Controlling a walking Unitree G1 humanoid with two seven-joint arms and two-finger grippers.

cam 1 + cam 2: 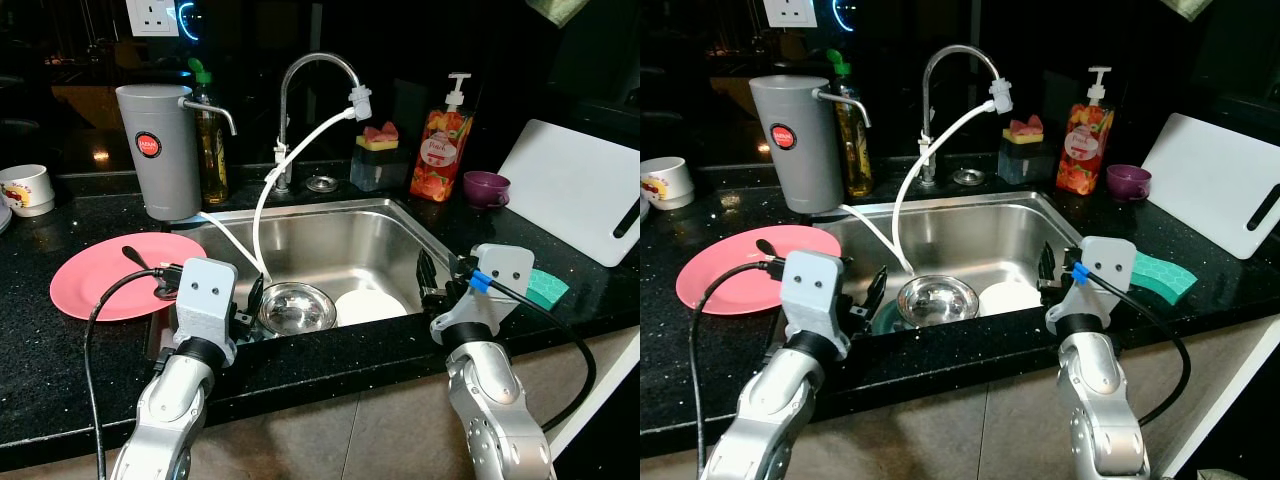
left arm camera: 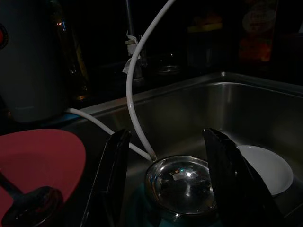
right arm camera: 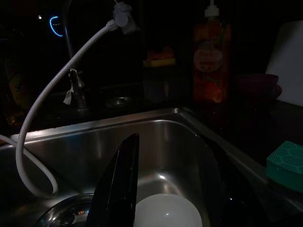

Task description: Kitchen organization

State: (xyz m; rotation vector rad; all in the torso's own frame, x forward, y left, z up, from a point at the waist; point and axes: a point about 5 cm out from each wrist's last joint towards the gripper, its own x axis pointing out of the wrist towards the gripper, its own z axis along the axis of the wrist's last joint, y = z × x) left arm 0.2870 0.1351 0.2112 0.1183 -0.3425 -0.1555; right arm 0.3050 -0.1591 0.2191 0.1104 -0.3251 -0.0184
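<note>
Left gripper (image 1: 250, 300) is spread and level, short of the steel bowl (image 1: 296, 306) in the sink (image 1: 330, 240) and to its left; left wrist view shows the bowl right of centre between its fingers, so move forward and to the right, avoiding the white hose (image 2: 135, 85); right wrist view adds right gripper (image 3: 165, 184), parted short of the white dish (image 3: 168, 211) and to its right.

A black speckled surface (image 1: 60, 350) surrounds the steel sink (image 1: 330, 240) — on it lie a pink plate (image 1: 95, 275), grey water filter (image 1: 158, 150), soap bottle (image 1: 442, 150), purple bowl (image 1: 486, 187), white cutting board (image 1: 580, 190) and green sponge (image 1: 546, 288).
</note>
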